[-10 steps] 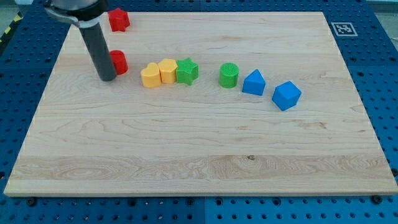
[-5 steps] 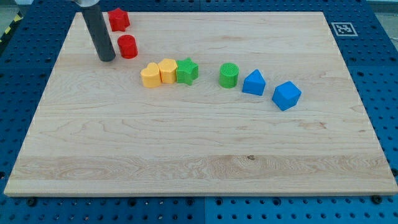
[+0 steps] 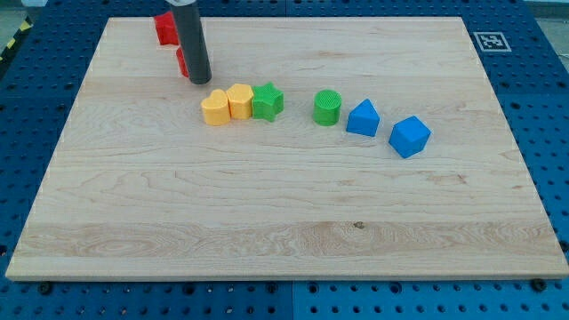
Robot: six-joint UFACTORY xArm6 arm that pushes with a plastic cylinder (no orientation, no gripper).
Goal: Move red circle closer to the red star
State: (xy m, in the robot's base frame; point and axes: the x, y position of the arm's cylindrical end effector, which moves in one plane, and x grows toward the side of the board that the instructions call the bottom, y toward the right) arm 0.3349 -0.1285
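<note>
The red circle (image 3: 180,60) stands near the view's top left, mostly hidden behind my rod; only its left edge shows. The red star (image 3: 164,28) sits just above and left of it, near the board's top edge, partly hidden by the rod. My tip (image 3: 200,80) rests on the board at the circle's lower right side, touching or nearly touching it. The circle and star stand close together with a small gap.
A row runs below and right of my tip: two yellow blocks (image 3: 214,108) (image 3: 239,100), a green star (image 3: 268,101), a green cylinder (image 3: 327,108), a blue triangular block (image 3: 362,118) and a blue cube (image 3: 409,136). The wooden board (image 3: 284,222) lies on a blue pegboard table.
The red circle has moved up the view, closer to the red star. My tip has swung from the circle's left side to its lower right side.
</note>
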